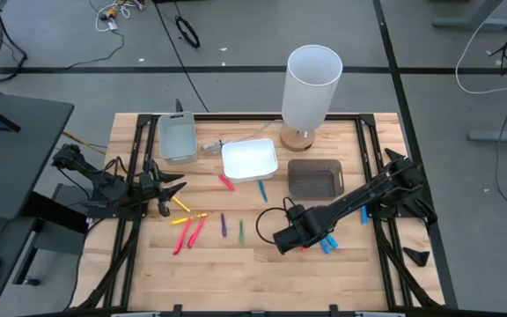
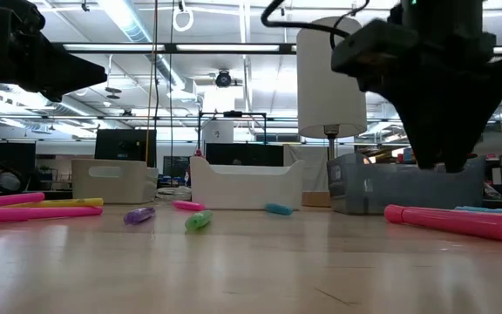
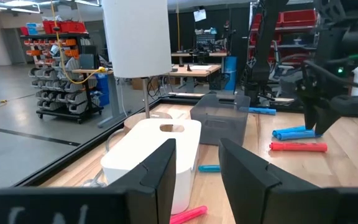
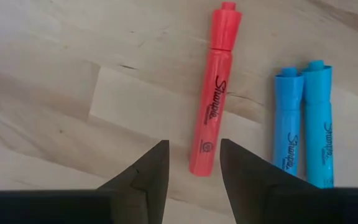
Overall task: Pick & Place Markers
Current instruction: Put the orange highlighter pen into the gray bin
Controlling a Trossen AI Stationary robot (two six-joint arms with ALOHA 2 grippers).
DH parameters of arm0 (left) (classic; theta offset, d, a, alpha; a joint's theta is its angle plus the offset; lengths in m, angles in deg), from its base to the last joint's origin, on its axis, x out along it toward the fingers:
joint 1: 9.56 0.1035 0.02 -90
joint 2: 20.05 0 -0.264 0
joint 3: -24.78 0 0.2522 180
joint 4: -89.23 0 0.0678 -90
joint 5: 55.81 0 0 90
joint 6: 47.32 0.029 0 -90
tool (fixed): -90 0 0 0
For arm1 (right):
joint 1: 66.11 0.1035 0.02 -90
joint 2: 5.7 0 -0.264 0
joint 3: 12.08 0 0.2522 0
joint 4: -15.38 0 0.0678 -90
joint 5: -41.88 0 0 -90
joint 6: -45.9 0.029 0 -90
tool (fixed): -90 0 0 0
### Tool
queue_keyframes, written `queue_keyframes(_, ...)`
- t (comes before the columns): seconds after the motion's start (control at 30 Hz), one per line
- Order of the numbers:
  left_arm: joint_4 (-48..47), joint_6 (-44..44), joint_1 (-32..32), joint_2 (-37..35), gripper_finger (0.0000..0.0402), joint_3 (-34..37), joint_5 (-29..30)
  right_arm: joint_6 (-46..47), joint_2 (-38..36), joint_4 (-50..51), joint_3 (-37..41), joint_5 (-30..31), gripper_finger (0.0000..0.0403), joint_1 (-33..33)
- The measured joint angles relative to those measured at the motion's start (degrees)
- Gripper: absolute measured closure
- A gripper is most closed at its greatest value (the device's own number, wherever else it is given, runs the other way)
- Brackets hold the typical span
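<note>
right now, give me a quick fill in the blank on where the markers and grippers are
The right gripper hovers open above a ____ marker.
Beside that marker lie two ____ markers.
The white tray sits in front of the ____.
The left gripper holds ____.

Missing words: red; blue; lamp; nothing

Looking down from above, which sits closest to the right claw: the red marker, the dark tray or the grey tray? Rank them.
From the right gripper:
1. Red marker, just under it.
2. Dark tray, beyond it, mid-table.
3. Grey tray, far left corner.
</note>
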Motion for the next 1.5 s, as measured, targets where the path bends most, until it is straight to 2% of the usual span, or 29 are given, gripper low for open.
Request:
queue_keyframes(0.4,0.00,0.00,0.00,0.02,0.0273,0.00,0.01,2.98,0.14,-7.24,7.36,-1.28,0.0259,0.02)
queue_keyframes(0.9,-0.02,0.00,0.00,0.00,0.0273,0.00,0.01,2.98,0.12,-12.65,11.39,-1.24,0.0261,0.02)
queue_keyframes(1.03,-0.02,0.00,0.00,0.02,0.0273,0.00,-0.01,2.98,0.12,-13.02,11.39,-1.59,0.0280,0.00)
queue_keyframes(1.3,-0.02,0.00,0.01,0.01,0.0273,0.00,0.00,2.77,0.03,-13.99,11.39,-1.70,0.0344,0.02)
queue_keyframes(1.5,-0.02,0.00,0.02,0.00,0.0273,0.00,0.01,2.75,0.03,-14.89,11.39,-1.23,0.0348,0.02)
